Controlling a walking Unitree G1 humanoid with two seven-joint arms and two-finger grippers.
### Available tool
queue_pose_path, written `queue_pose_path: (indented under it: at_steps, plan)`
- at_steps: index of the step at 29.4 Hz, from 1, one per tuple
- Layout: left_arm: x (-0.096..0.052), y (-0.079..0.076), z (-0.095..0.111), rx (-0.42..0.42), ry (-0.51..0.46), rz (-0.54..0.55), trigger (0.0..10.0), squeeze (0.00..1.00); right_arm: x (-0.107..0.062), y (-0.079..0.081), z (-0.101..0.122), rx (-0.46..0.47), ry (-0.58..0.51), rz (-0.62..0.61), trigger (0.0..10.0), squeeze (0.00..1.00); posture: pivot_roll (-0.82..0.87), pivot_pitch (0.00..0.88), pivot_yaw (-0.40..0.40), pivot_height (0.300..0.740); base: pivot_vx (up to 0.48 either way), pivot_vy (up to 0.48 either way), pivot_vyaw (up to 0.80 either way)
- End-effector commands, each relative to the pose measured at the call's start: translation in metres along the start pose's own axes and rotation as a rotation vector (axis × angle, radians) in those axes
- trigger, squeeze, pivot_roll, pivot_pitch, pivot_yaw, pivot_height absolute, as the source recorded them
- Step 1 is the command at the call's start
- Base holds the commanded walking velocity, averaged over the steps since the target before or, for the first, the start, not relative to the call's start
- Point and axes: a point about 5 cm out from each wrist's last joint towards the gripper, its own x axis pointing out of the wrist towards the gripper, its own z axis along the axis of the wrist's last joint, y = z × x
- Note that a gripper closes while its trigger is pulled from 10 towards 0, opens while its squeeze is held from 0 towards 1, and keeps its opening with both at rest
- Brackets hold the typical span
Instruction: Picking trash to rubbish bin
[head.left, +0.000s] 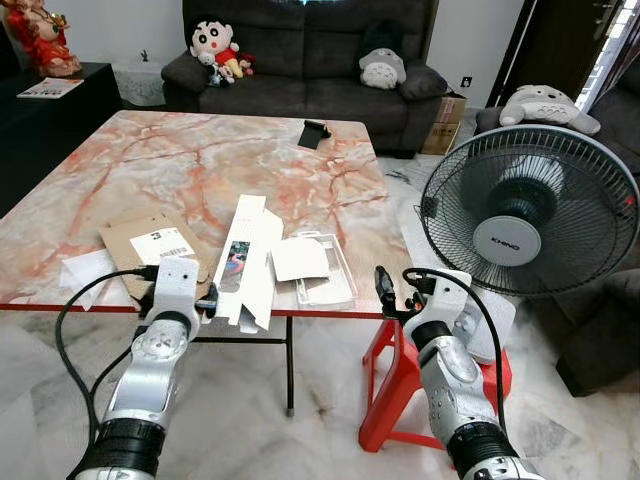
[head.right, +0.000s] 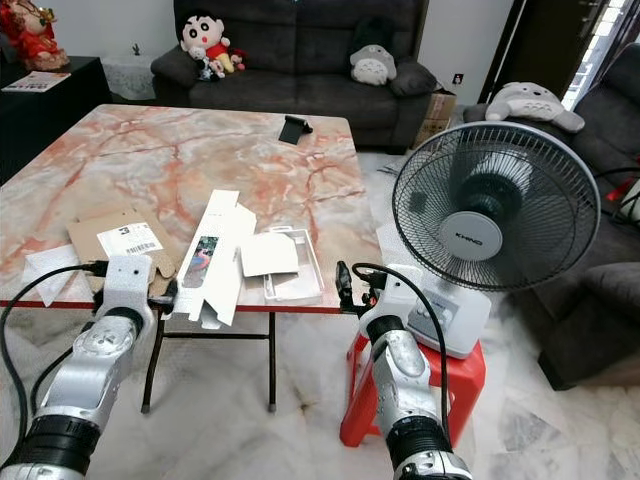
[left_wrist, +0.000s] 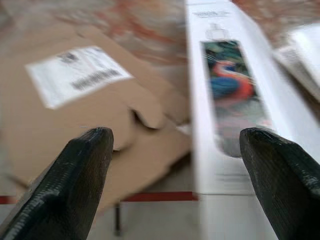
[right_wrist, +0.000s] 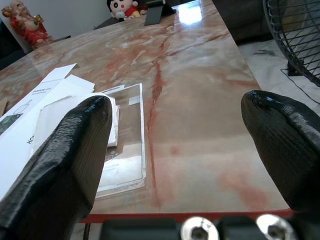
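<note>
Trash lies along the front edge of the marble table (head.left: 200, 160): a flat brown cardboard piece (head.left: 150, 245) with a label, a long white box (head.left: 248, 255) with a colourful picture, and a clear plastic tray (head.left: 325, 270) with a white sheet (head.left: 298, 258) on it. My left gripper (head.left: 205, 298) is open at the table edge, its fingers spanning the cardboard (left_wrist: 75, 115) and the white box (left_wrist: 225, 90). My right gripper (head.left: 385, 290) is open just off the table's front right corner, facing bare table top to the right of the tray (right_wrist: 127, 145), with nothing between its fingers.
A white standing fan (head.left: 530, 210) sits on a red stool (head.left: 390, 380) close to my right arm. A loose white paper (head.left: 85, 270) lies at the table's front left. A black phone stand (head.left: 315, 132) is at the far side. A dark sofa (head.left: 300, 60) stands behind.
</note>
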Motion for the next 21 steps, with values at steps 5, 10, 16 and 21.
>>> queue_pose_path:
  at_steps: [5, 10, 16, 21]
  plan:
    - [0.002, -0.010, -0.001, -0.081, 0.024, -0.049, 10.0, 0.00, 0.001, -0.004, 0.007, -0.005, -0.022, -0.016, 10.0, 0.00, -0.03, 0.050, -0.058, 0.740, 0.000, 0.000, 0.00]
    - [0.002, -0.017, -0.002, -0.096, 0.037, -0.068, 10.0, 0.00, 0.002, -0.004, 0.008, -0.002, -0.026, -0.020, 10.0, 0.00, -0.03, 0.055, -0.056, 0.740, 0.000, 0.000, 0.00]
    - [0.000, -0.021, 0.001, -0.200, 0.028, -0.091, 10.0, 0.00, 0.003, -0.003, 0.009, 0.000, -0.031, -0.019, 10.0, 0.00, -0.03, 0.056, -0.053, 0.740, 0.000, 0.000, 0.00]
    - [-0.007, -0.026, -0.008, -0.341, 0.060, -0.130, 10.0, 0.00, 0.002, -0.002, 0.007, 0.002, -0.028, -0.017, 10.0, 0.00, -0.02, 0.049, -0.051, 0.740, 0.000, 0.000, 0.00]
